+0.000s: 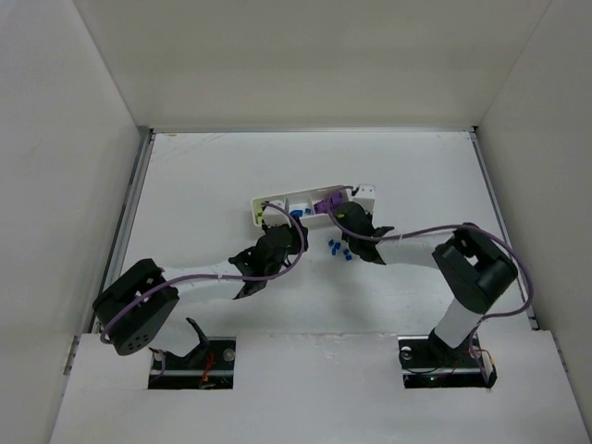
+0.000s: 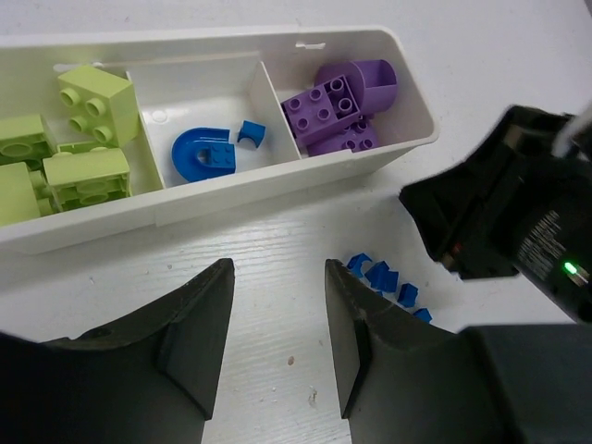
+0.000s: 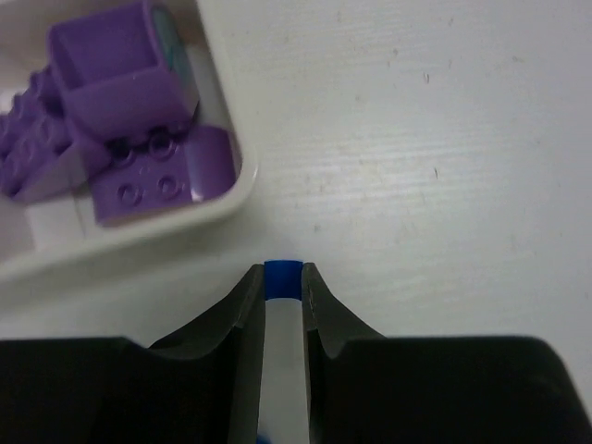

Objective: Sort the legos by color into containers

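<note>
Firmly pinched at the tips of the right gripper, a tiny blue brick sat just beside the purple end of the white tray, over the table. Whether it touched the surface could not be told.

The brick looked light, rigid and smooth-sided. It was probably too hard to be damaged by the squeeze, but small and slick enough to twist or pop out of a grip. Its two flat opposite faces seemed the sensible place to take it, and that was where the jaws pressed, with only its top edge showing between them.

In the tray, each of the three compartments held a single colour. One end held the lime-green bricks, at least four, with the stack hiding any others. The middle held two blues, a blue arch and a small blue piece. The other end held what looked like three purple bricks.

On the table near the tray's front wall lay the loose blue bricks, about five, bunched too tightly for a sure count.

The left gripper hovered over the bare table in front of the tray, its fingers apart with nothing between them.
</note>
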Controlling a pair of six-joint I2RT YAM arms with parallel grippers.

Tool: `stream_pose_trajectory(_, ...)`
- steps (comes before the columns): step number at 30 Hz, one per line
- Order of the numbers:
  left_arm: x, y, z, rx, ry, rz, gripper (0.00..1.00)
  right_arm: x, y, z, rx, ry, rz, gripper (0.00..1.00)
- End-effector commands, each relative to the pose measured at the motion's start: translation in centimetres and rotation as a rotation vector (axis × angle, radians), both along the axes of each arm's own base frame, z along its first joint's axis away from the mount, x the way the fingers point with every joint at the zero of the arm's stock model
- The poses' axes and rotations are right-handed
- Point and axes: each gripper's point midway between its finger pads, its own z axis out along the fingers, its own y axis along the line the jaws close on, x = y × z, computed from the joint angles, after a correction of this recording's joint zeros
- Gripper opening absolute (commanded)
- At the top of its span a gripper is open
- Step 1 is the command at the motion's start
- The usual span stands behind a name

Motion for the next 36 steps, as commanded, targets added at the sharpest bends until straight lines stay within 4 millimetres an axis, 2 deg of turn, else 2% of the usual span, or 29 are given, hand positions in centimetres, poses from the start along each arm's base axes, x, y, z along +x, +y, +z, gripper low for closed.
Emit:
stream_pose_trajectory(1, 0.1, 0.0, 2.4, -0.065, -0.057, 0.005, 0.4, -1.4, 1.2, 5.1, 0.075, -0.112, 0.007, 0.13)
stream_pose_trajectory(3, 0.4, 0.9, 3.2, -0.077, -0.078, 0.027, 0.4, -1.8, 2.3, 7.4, 0.114, -0.145, 0.046, 0.13)
stream_pose_trajectory(5, 1.1, 3.2, 4.3, -0.089, -0.11, 0.086, 0.39, -1.9, 4.4, 9.7, 0.159, -0.173, 0.116, 0.14)
stream_pose_trajectory(6, 1.3, 4.4, 4.7, -0.101, -0.122, 0.114, 0.39, -1.9, 6.1, 10.8, 0.19, -0.184, 0.171, 0.14)
stream_pose_trajectory(8, 1.5, 6.6, 5.2, -0.117, -0.139, 0.167, 0.39, -1.5, 8.7, 12.1, 0.235, -0.196, 0.238, 0.14)
stream_pose_trajectory(10, 1.7, 8.0, 5.2, -0.125, -0.146, 0.205, 0.38, -0.7, 10.9, 12.3, 0.26, -0.196, 0.278, 0.14)
stream_pose_trajectory(12, 1.7, 8.1, 5.0, -0.127, -0.14, 0.204, 0.38, 0.6, 13.0, 11.8, 0.266, -0.186, 0.301, 0.14)
stream_pose_trajectory(15, 1.3, 7.1, 5.0, -0.121, -0.145, 0.173, 0.38, 1.9, 15.6, 11.1, 0.286, -0.163, 0.336, 0.14)
stream_pose_trajectory(17, 1.2, 6.7, 5.0, -0.111, -0.151, 0.162, 0.38, 2.5, 16.6, 10.7, 0.303, -0.15, 0.346, 0.16)
stream_pose_trajectory(19, 1.0, 6.2, 5.1, -0.111, -0.155, 0.149, 0.38, 2.9, 17.2, 10.7, 0.312, -0.151, 0.349, 0.2)
stream_pose_trajectory(20, 0.9, 6.0, 5.2, -0.111, -0.156, 0.141, 0.38, 3.0, 17.4, 10.7, 0.315, -0.153, 0.349, 0.27)
stream_pose_trajectory(23, 0.7, 5.2, 5.0, -0.101, -0.155, 0.12, 0.37, 3.1, 17.1, 11.3, 0.323, -0.163, 0.341, 0.49)
stream_pose_trajectory(24, 0.6, 4.9, 5.0, -0.099, -0.153, 0.114, 0.37, 3.1, 16.8, 11.6, 0.326, -0.168, 0.334, 0.52)
stream_pose_trajectory(29, -0.1, 2.6, 4.6, -0.059, -0.149, 0.057, 0.37, 2.2, 13.8, 13.4, 0.345, -0.217, 0.295, 0.53)
stream_pose_trajectory(31, -0.5, 1.2, 4.3, -0.029, -0.149, 0.024, 0.37, 1.9, 11.7, 13.9, 0.353, -0.238, 0.268, 0.49)
stream_pose_trajectory(36, -2.4, -4.1, 2.9, 0.038, -0.129, -0.108, 0.36, 0.3, 5.7, 14.1, 0.349, -0.271, 0.193, 0.21)
